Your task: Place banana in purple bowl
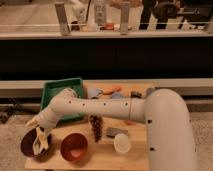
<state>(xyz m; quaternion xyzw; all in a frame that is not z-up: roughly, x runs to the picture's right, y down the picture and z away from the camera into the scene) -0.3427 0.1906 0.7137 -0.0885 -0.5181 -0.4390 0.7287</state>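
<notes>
Placement is the step in hand, by my reading: your gripper (38,131) hangs over the purple bowl (26,146) at the front-left corner of the table (100,159), and its own finger shows as a pale upright shape over the bowl. The gripper is part open, but you cannot tell from this view whether the banana touches the bowl's floor. The next move likely calls for a straight lift clear of the rim. Mind the orange-red bowl (74,146) just beside the purple one along the front edge. A dark knobbly cluster (95,127) lies mid-table under the arm (100,107), a white cup (121,143) stands toward the front, and a green tray (52,90) fills the back-left corner. None of these blocks an upward retreat.
</notes>
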